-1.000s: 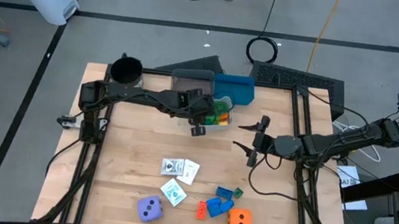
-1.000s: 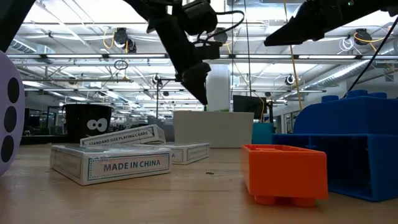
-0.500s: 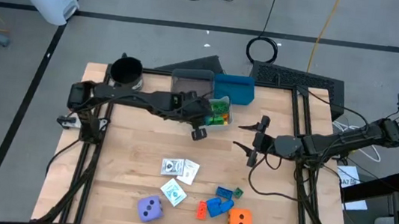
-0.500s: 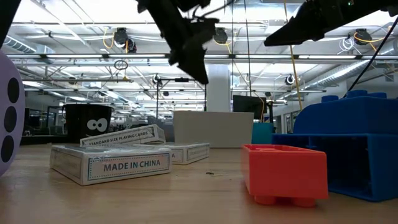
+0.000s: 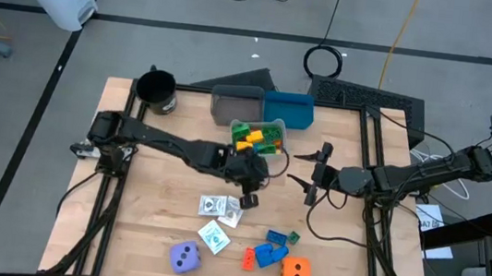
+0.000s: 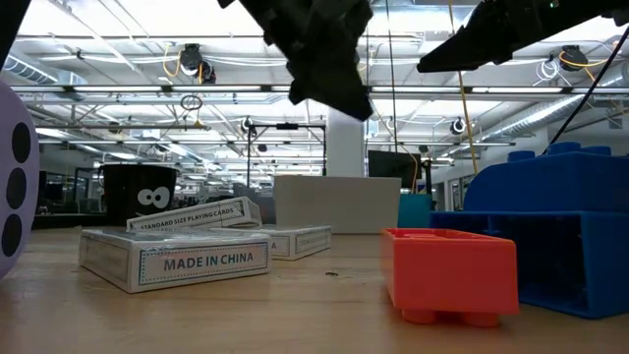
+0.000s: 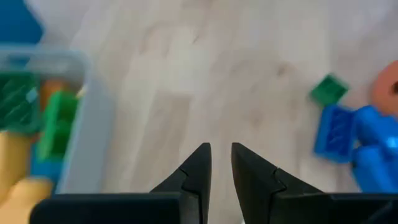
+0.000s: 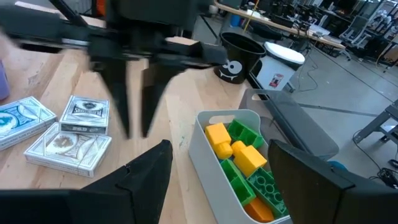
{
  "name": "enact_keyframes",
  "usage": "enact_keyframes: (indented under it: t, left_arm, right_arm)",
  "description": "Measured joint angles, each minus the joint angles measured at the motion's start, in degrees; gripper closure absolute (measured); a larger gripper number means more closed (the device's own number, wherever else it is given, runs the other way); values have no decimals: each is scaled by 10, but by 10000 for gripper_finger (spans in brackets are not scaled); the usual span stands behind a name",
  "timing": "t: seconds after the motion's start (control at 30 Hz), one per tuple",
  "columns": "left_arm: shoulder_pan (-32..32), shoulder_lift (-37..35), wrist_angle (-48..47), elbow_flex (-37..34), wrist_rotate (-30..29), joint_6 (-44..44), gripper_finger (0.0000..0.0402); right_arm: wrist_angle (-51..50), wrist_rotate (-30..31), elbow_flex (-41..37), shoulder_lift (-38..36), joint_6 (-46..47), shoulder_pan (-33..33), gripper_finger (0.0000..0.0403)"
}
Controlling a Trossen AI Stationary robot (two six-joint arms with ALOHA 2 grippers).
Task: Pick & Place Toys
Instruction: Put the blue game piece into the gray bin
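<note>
High view | left gripper (image 5: 249, 197) being hung over desk (image 5: 149, 211), jaws nearly together, empty | blue blocks (image 5: 272, 249) lying in front of it, to its right | right gripper (image 5: 316, 178) being parked, apart

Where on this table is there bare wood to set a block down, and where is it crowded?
Free: the wood on the table's left side, between the black cup and the purple die, and the patch right of the orange die. Crowded: the card boxes, the loose blocks and around the grey bin, where the left gripper hangs and the right gripper waits.
</note>
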Motion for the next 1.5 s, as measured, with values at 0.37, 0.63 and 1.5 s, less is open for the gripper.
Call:
enact_keyframes:
  t: [0.37,0.63,1.5]
  left_arm:
    - [-58,35,97,-1,-1,6,330]
    - [-77,112,218,-1,19,86,330]
    - [-74,43,140,0,103,71,330]
  right_arm:
    - [2,0,0,0,-3,0,147]
    - [8,0,-4,0,-4,0,147]
    - [-2,-2,-5,0,-4,-11,147]
